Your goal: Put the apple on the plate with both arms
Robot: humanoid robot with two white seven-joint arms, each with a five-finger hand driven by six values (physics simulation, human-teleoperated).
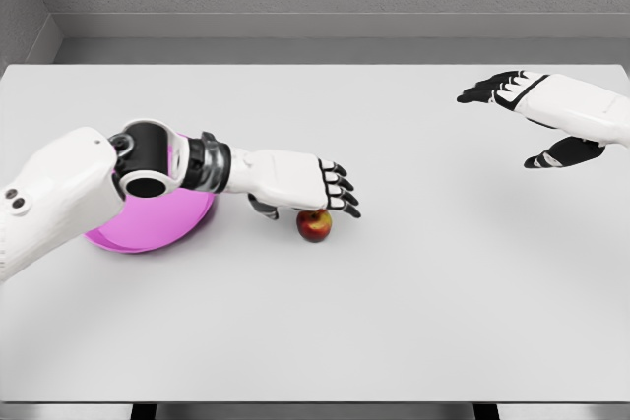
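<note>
Two hands: both are white with black fingers, and both are over the white table [413, 322].
Left hand [315, 182]: its arm comes in from the left side. The hand reaches out flat, right above the apple.
Left fingers [340, 187]: they are bent down a little over the apple. The thumb hangs down just beside the apple on the left. I cannot tell if they touch it. They are not closed around it.
Apple [314, 225]: it is red with a bit of yellow. It sits on the table near the middle, right under the left fingers.
Plate [157, 228]: it is pink and round. It lies on the table left of the apple, near it but not touching. The left arm hides a big part of it.
Right hand [536, 110]: it is up at the far right, well apart from the apple.
Right fingers [487, 90]: they are spread open, with the thumb lower down. They hold nothing.
</note>
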